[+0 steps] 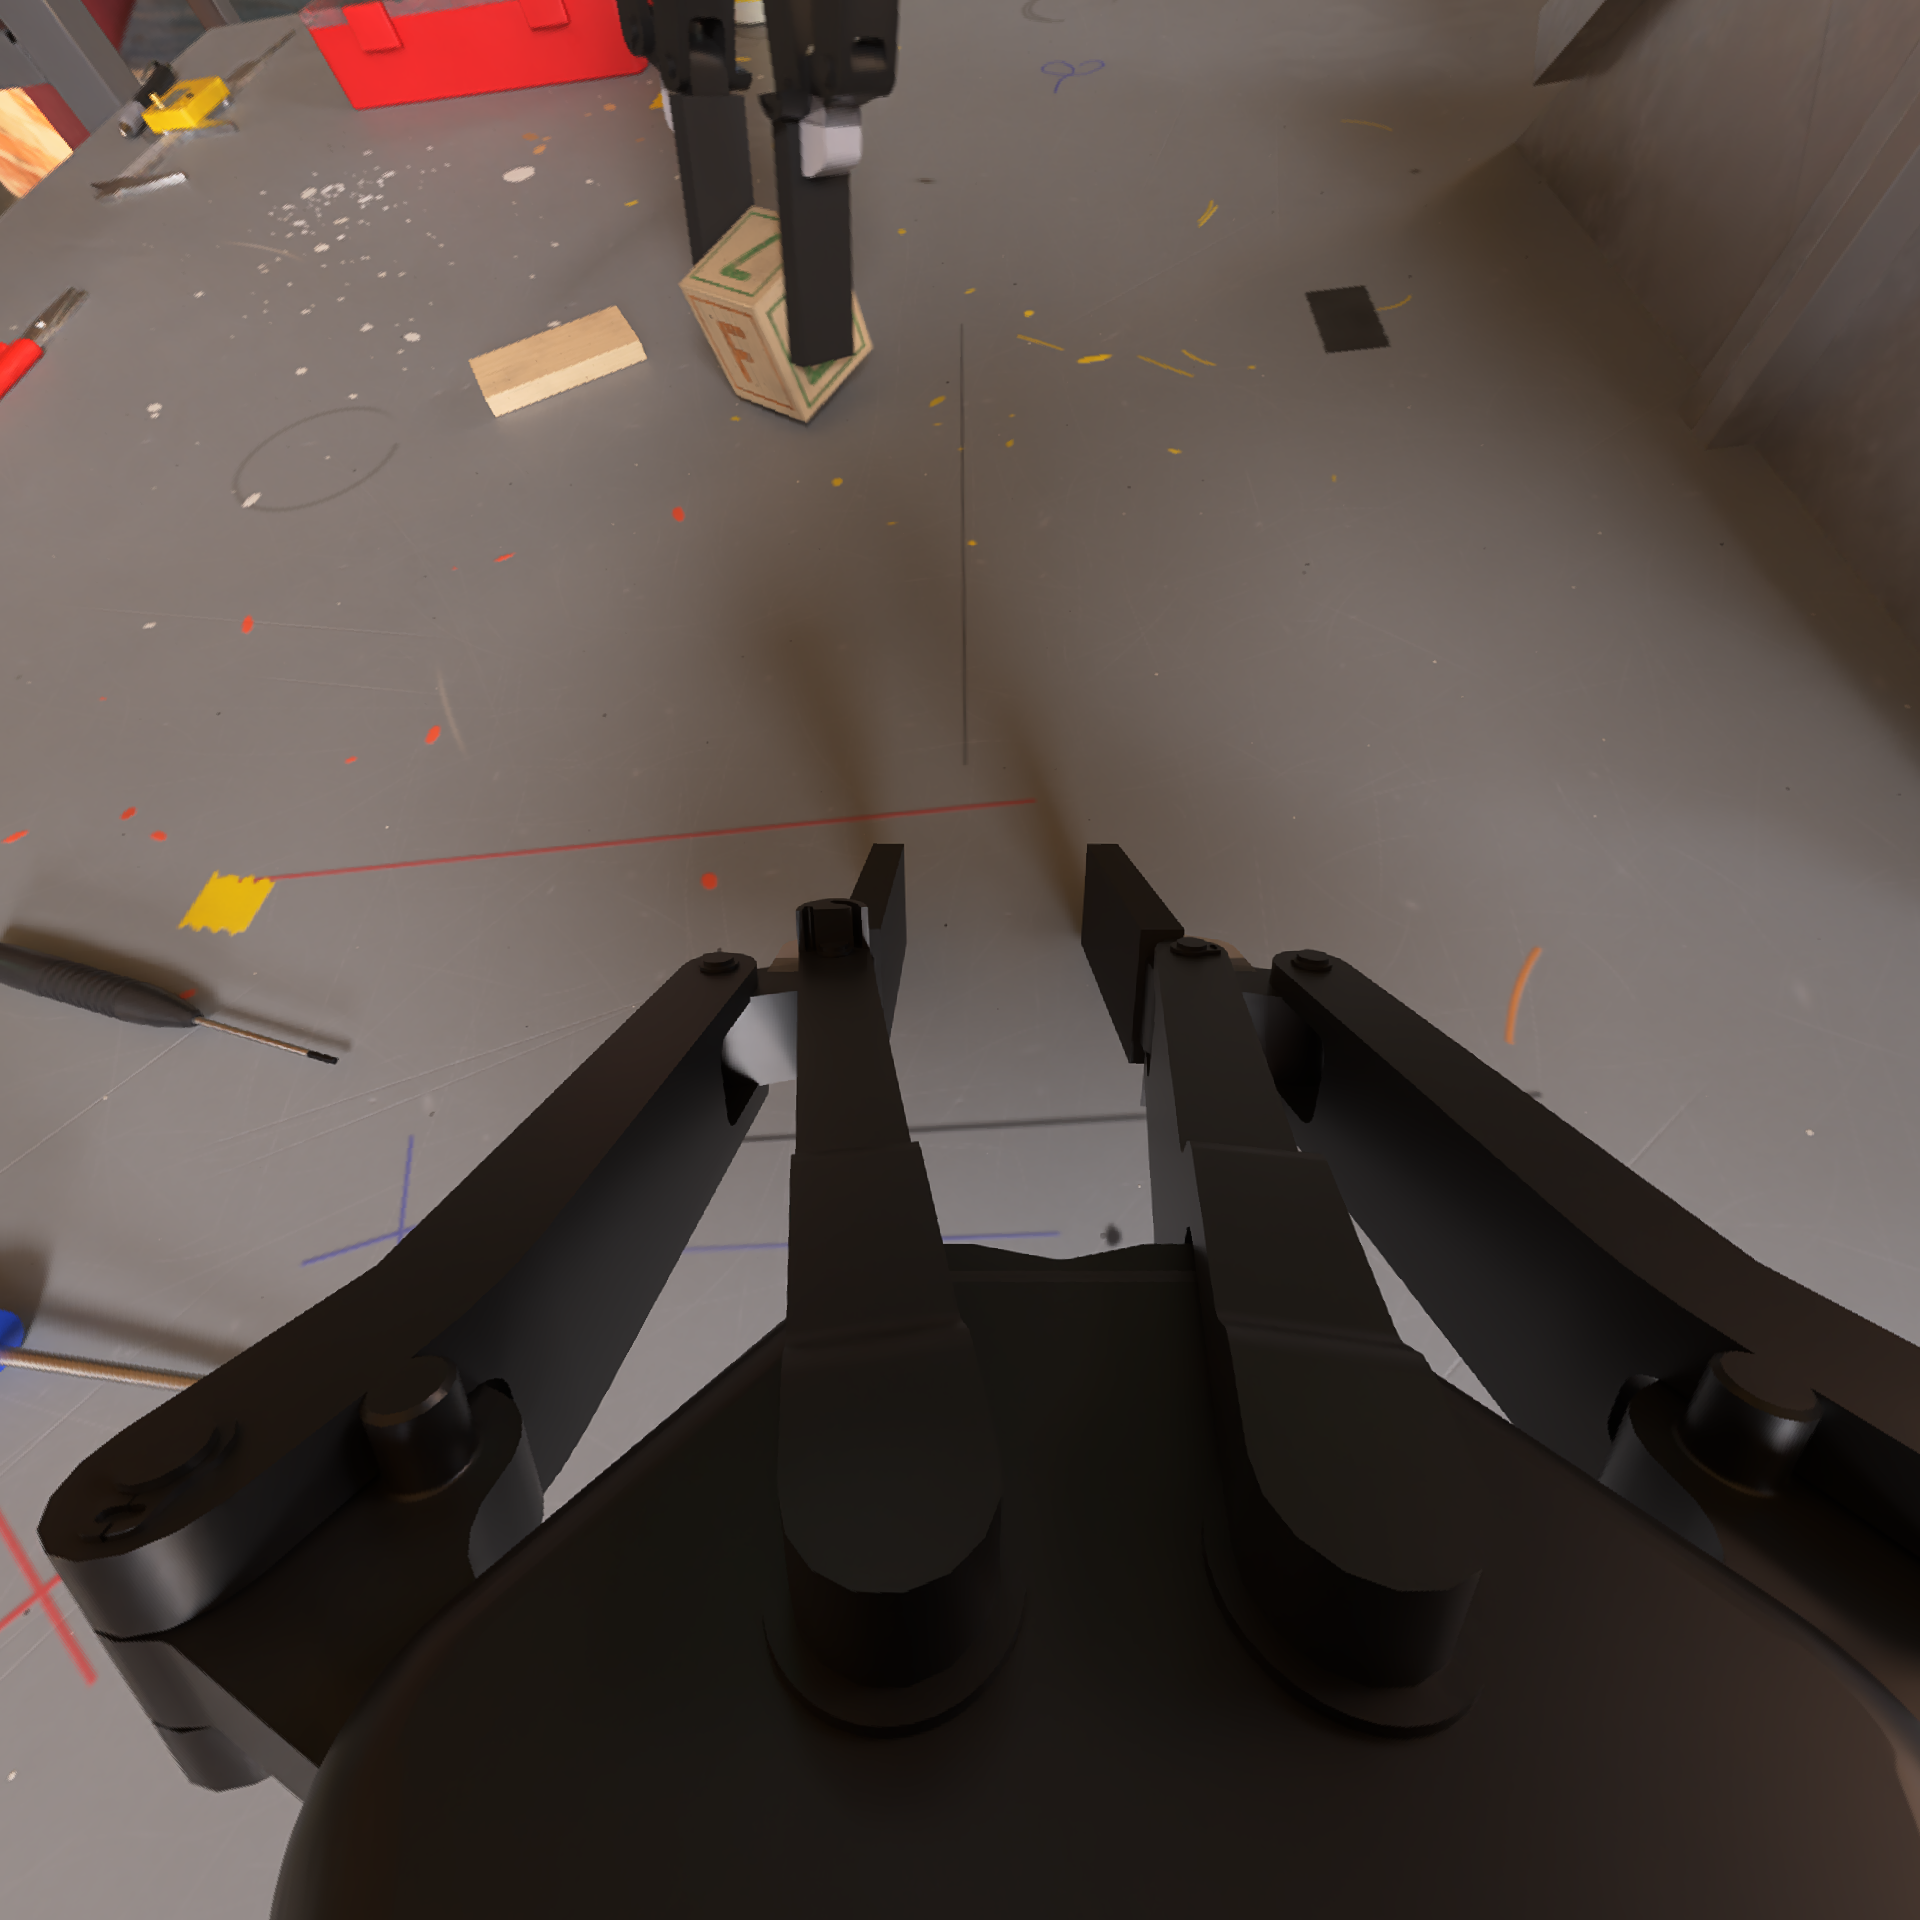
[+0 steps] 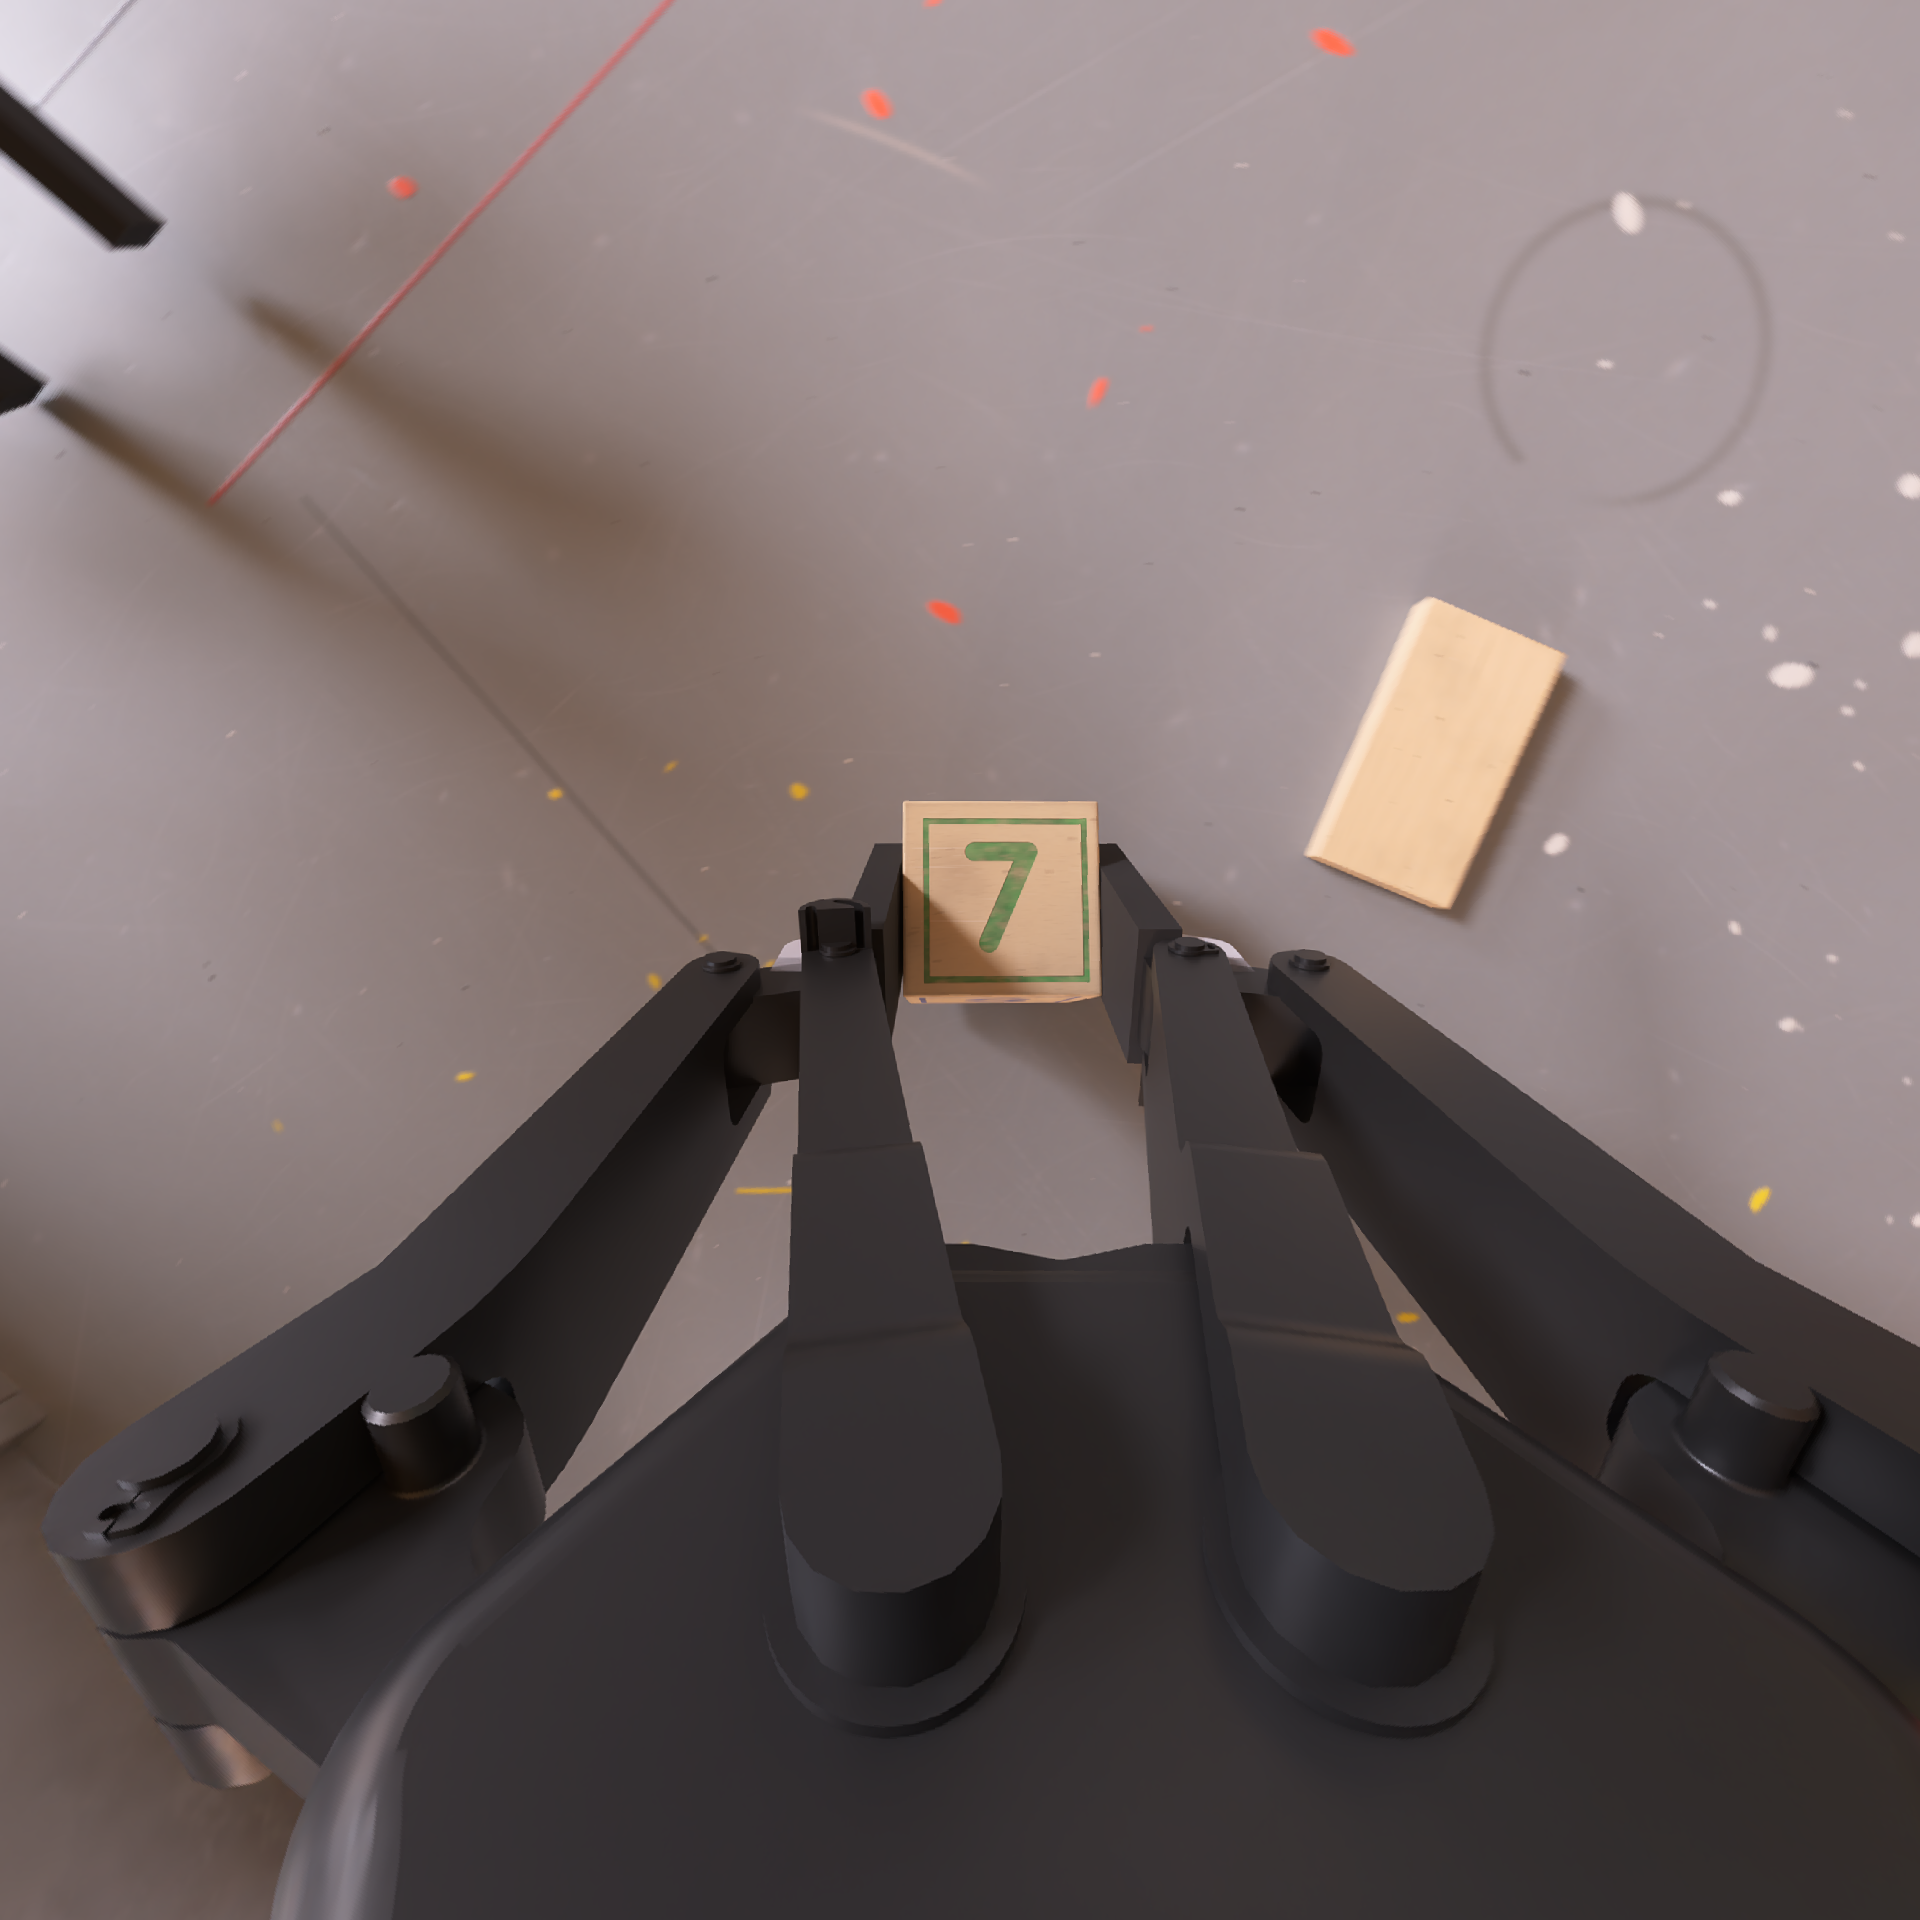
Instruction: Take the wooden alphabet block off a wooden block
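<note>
The wooden alphabet block [image 2: 997, 935], pale with green printed frames, sits between the fingers of my right gripper [image 2: 997, 871], which is shut on it. In the left wrist view the block [image 1: 740, 348] is tilted in the right gripper [image 1: 774, 307], low over the grey table; I cannot tell whether it touches. The flat plain wooden block [image 1: 556, 358] lies on the table to its left, apart from it; it also shows in the right wrist view [image 2: 1439, 753]. My left gripper [image 1: 992, 894] is open and empty, close above the table.
A red toolbox [image 1: 478, 47] and a yellow part [image 1: 182, 104] stand at the far left. A dark screwdriver [image 1: 156, 1003], a red-handled tool [image 1: 21, 358] and yellow tape [image 1: 223, 902] lie at the left. A grey wall [image 1: 1766, 208] rises at the right.
</note>
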